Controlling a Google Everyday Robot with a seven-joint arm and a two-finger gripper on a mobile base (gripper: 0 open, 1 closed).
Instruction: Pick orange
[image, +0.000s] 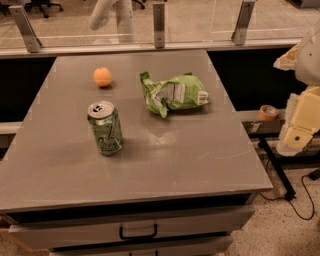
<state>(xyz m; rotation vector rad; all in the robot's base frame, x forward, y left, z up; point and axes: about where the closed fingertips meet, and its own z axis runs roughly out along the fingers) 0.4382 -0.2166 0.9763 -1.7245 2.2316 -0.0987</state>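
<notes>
The tool (300, 122), a pale cream blocky piece, hangs beyond the right edge of the grey surface (165, 165), and I cannot tell how wide it stands; near it on a lower ledge lies one flat orange-tan tape roll (268, 112). On the smooth surface I count one crumpled green bag (173, 93) with a white label I can't read, one upright green can (105, 128) with a silver top, and one orange (102, 77). The orange, small and round, sits far left, well apart from the tool.

Single high view, angled down over the table (175, 150), claw (296, 129) at right edge
</notes>
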